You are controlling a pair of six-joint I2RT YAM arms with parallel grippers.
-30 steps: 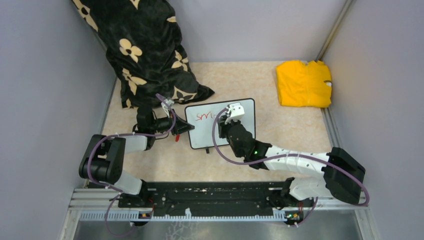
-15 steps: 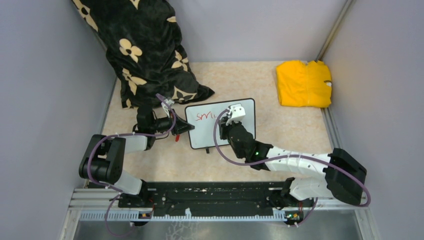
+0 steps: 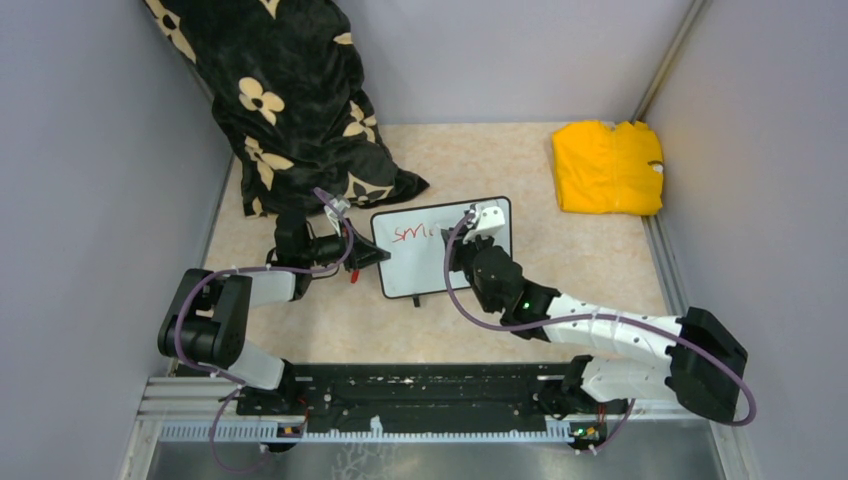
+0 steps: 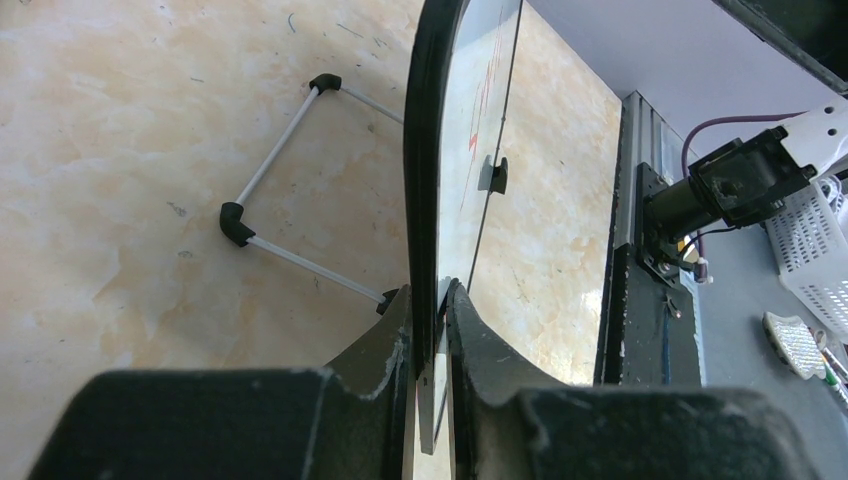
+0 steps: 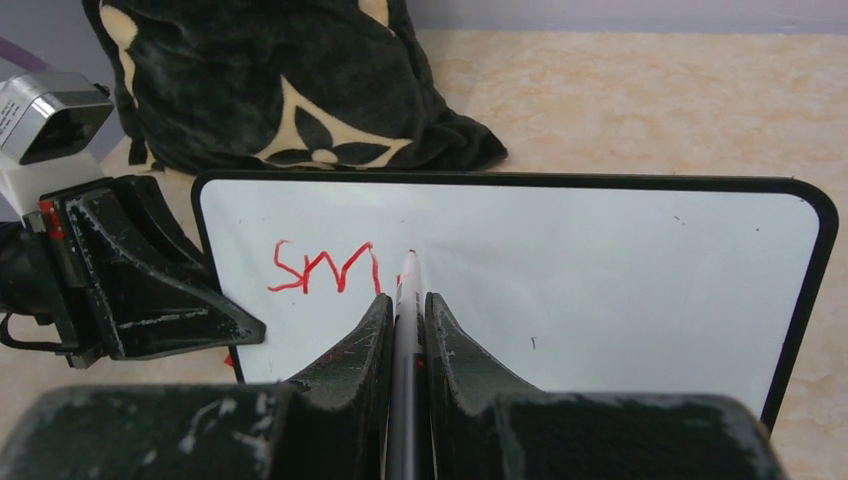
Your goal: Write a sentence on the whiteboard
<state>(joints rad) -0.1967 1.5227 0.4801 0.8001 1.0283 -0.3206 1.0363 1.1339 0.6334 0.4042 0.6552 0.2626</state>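
The whiteboard (image 3: 425,268) stands tilted on the beige floor in the middle. My left gripper (image 3: 372,254) is shut on its left edge; in the left wrist view both jaws (image 4: 428,292) pinch the black frame (image 4: 424,150). On the upper left of the board is the sentence (image 5: 325,268), red scrawly letters reading "smi" (image 3: 410,234). My right gripper (image 5: 405,297) is shut on a white marker (image 5: 408,278). The marker's red tip touches the white surface (image 5: 600,280) just right of the last stroke. From above, the right gripper (image 3: 470,240) sits over the board's upper right.
A black cloth with cream flowers (image 3: 290,110) lies at the back left, close behind the board. A yellow folded cloth (image 3: 608,167) is at the back right. Grey walls close in both sides. The board's wire stand (image 4: 270,190) rests on the floor behind it.
My right gripper has moved to the right along the board with the marker, and the red writing has grown by a stroke. The left gripper and the board have stayed still.
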